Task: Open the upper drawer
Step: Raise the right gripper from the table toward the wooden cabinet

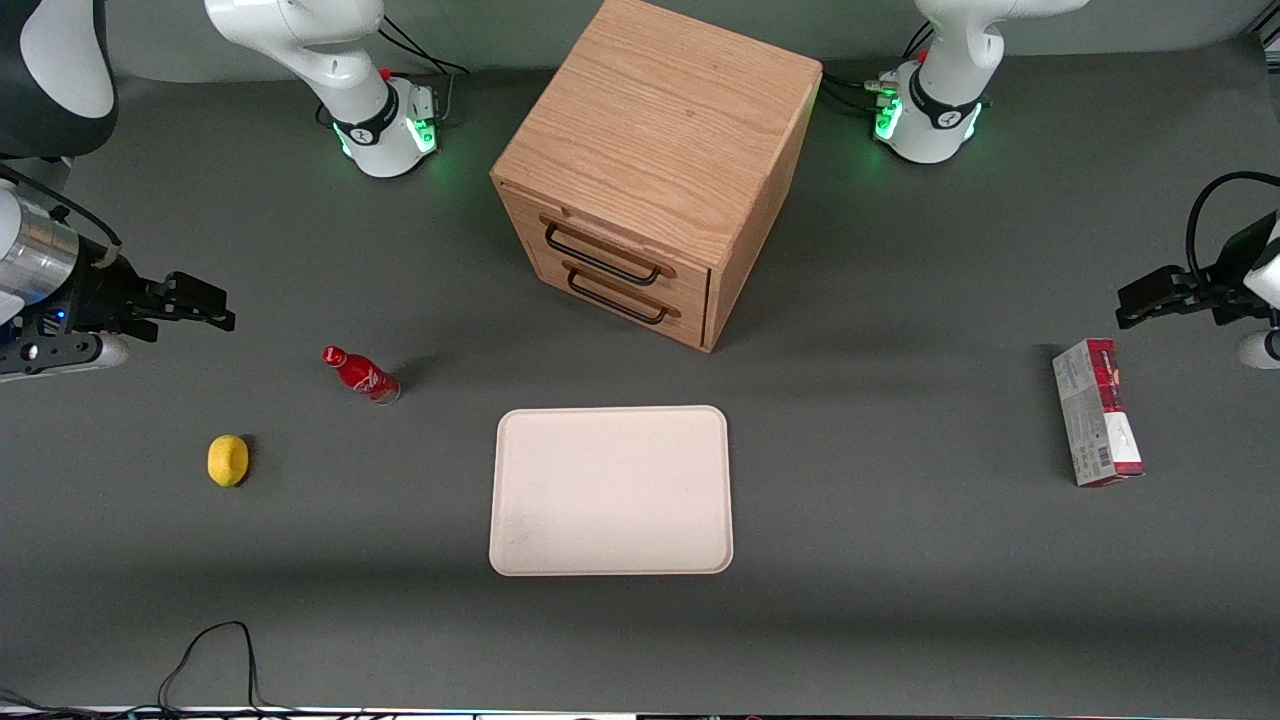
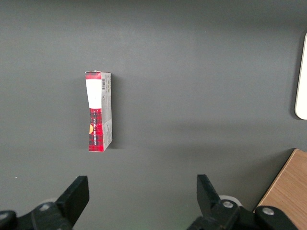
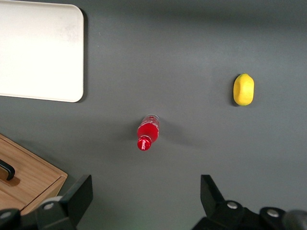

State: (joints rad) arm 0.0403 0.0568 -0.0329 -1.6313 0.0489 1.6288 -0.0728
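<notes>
The oak cabinet (image 1: 660, 130) stands at the middle of the table, its front turned toward the working arm's end. The upper drawer (image 1: 590, 232) is shut flush, with its black wire handle (image 1: 597, 255) above the matching lower drawer's handle (image 1: 615, 298). My right gripper (image 1: 215, 305) hangs open and empty above the table at the working arm's end, well away from the cabinet front. In the right wrist view the gripper (image 3: 146, 191) has both fingers spread over bare table, with a corner of the cabinet (image 3: 29, 177) beside it.
A red bottle (image 1: 360, 373) (image 3: 147, 132) lies between the gripper and the cabinet. A lemon (image 1: 228, 460) (image 3: 243, 89) lies nearer the front camera. A cream tray (image 1: 610, 490) (image 3: 38, 52) lies in front of the cabinet. A red-and-white box (image 1: 1096, 412) (image 2: 98, 110) lies toward the parked arm's end.
</notes>
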